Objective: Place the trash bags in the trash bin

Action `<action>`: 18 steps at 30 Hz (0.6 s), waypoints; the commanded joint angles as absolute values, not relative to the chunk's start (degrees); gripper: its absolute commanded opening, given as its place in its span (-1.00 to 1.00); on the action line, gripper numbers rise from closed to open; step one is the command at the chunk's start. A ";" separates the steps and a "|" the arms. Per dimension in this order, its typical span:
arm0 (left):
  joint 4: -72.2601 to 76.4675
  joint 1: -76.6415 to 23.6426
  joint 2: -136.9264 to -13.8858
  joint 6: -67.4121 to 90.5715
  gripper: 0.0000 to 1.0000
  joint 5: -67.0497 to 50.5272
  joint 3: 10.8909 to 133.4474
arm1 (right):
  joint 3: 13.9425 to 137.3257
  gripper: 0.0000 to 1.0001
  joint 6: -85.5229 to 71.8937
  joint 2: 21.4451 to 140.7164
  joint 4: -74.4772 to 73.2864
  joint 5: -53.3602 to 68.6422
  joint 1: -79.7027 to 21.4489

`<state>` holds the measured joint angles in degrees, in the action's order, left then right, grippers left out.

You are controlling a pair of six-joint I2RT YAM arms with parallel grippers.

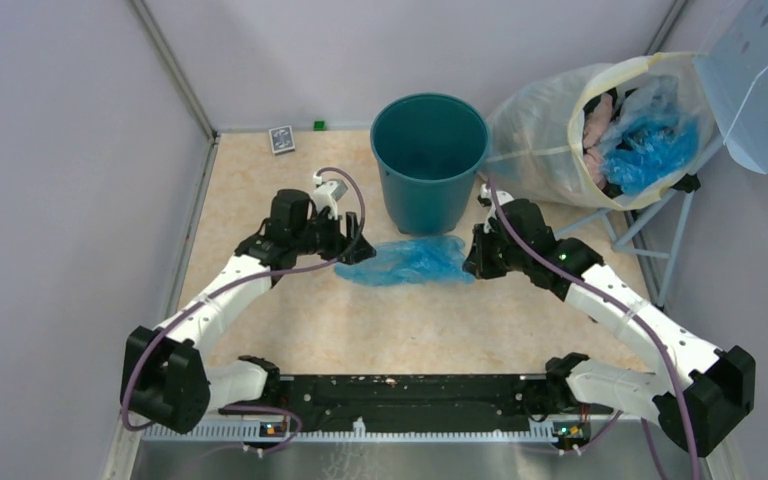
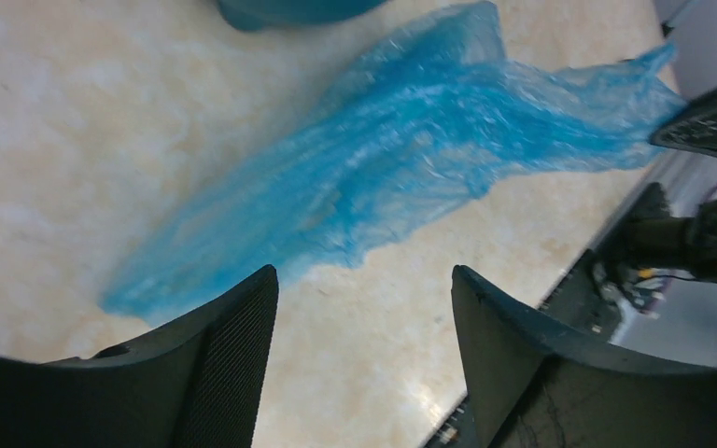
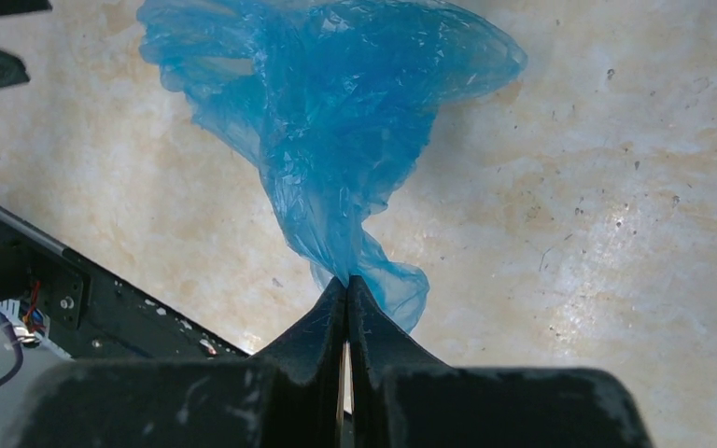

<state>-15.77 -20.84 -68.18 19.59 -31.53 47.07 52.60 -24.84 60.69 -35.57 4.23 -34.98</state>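
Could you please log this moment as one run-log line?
right end effector: shut on trash bag end | left end effector: open, at bag's other end | trash bin: bag not yet inside

- Trash bag [image 1: 412, 261]: translucent light blue, crinkled sheen.
- Trash bin [image 1: 430, 165]: solid dark teal.
- Bench [image 1: 360, 320]: cream, mottled with pale marbling.
- Sack [image 1: 530, 130]: cloudy white, cream rim.
- Panel [image 1: 750, 115]: pale blue, dotted with holes.

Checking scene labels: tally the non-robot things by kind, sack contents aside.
Light-blue trash bag: 1
Dark-teal trash bin: 1
Cloudy-white sack: 1
Pale-blue perforated panel: 1
Small patterned card: 1
Small green block: 1
Total: 6
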 commanded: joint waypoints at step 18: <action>-3.55 -24.90 -93.28 -20.79 0.39 -43.04 57.75 | 55.46 -1.00 -20.87 62.65 -35.51 8.27 -34.63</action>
